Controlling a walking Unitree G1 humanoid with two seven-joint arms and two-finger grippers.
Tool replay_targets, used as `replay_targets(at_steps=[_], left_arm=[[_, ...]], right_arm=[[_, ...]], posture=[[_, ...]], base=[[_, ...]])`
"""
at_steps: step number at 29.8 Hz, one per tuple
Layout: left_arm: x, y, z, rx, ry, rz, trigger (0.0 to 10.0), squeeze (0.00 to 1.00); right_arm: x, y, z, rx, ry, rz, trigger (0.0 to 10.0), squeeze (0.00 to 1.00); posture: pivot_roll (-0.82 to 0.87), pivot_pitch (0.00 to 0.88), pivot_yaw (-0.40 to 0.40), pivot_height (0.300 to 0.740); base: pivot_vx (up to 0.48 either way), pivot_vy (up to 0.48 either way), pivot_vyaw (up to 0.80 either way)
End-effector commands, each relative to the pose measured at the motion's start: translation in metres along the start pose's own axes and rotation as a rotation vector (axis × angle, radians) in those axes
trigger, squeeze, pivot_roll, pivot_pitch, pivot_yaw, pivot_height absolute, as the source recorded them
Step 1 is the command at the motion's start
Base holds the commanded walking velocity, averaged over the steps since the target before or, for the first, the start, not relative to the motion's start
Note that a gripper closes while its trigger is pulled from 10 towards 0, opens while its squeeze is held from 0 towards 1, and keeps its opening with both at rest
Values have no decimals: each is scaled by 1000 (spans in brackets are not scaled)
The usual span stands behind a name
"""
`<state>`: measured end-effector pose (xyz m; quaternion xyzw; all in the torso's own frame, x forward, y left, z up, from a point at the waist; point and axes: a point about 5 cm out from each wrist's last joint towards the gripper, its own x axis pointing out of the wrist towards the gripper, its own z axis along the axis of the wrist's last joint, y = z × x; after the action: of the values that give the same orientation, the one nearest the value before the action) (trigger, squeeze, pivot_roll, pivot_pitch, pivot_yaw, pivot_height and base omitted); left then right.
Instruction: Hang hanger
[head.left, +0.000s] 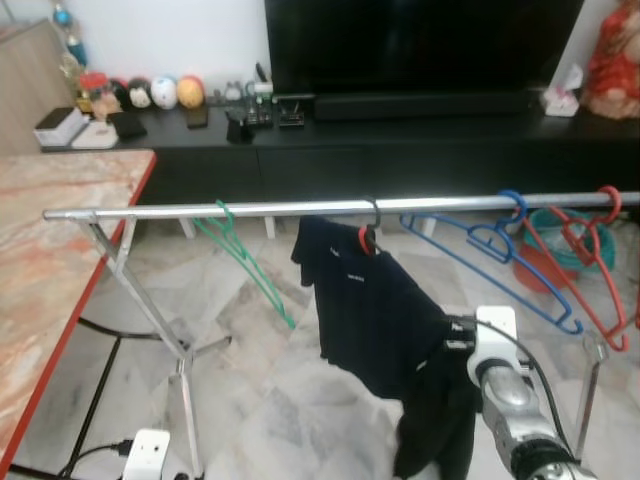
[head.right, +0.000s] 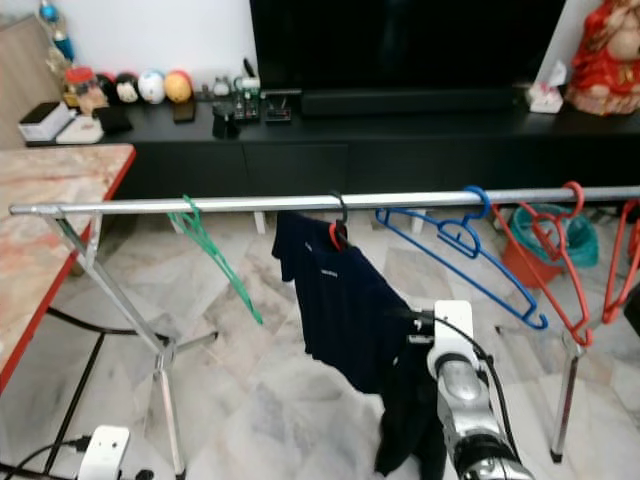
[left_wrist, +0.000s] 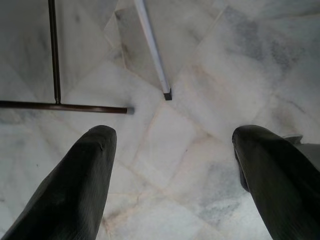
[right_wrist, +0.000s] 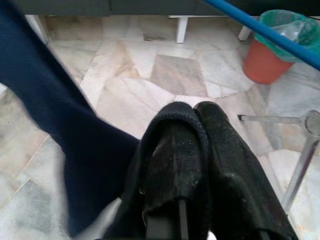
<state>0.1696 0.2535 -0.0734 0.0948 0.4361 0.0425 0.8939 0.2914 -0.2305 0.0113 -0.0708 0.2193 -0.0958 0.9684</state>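
Already hooked on the rail (head.left: 300, 208) between green hanger (head.left: 245, 262) and blue hanger (head.left: 490, 255), red hanger (head.left: 366, 240) carrying dark shirt (head.left: 375, 310), separate black garment pinched by closed right gripper (right_wrist: 197, 150); left gripper (left_wrist: 170, 150) idle, spread, empty above floor (left_wrist: 200, 75).

Across the middle of the frame our silver rail (head.left: 300, 208) is carrying a green hanger (head.left: 243, 262), a dark shirt (head.left: 375, 310) on a red hanger (head.left: 366, 240), then blue (head.left: 500, 255) and red hangers (head.left: 585, 265). At lower right our right arm (head.left: 510, 395) is holding a separate black garment.
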Motion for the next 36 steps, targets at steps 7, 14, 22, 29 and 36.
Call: replay_targets(at_steps=[7,14,22,29,36], left_arm=[[0,-3,0,6,2,1,10000,0],[0,-2,-2,1,1,3,10000,0],[0,-1,-1,0,-11,30,10000,0],[4,17,39,-70,-182,131,10000,0],[-9,36,118,-77,-594,210,10000,0]], right_arm=[[2,-6,7,1,-33,-7,10000,0],[2,-5,8,-3,-34,3,10000,0],[2,-5,7,-9,-29,20,10000,0],[2,-2,7,-12,-31,45,10000,0],[1,-3,3,-21,-20,61,10000,0]], posture=[[-5,0,34,740],[-6,0,29,740],[-4,0,23,740],[-2,0,16,740],[13,0,7,740]], base=[[0,-454,0],[0,-449,0],[0,-134,0],[0,0,0],[0,0,0]])
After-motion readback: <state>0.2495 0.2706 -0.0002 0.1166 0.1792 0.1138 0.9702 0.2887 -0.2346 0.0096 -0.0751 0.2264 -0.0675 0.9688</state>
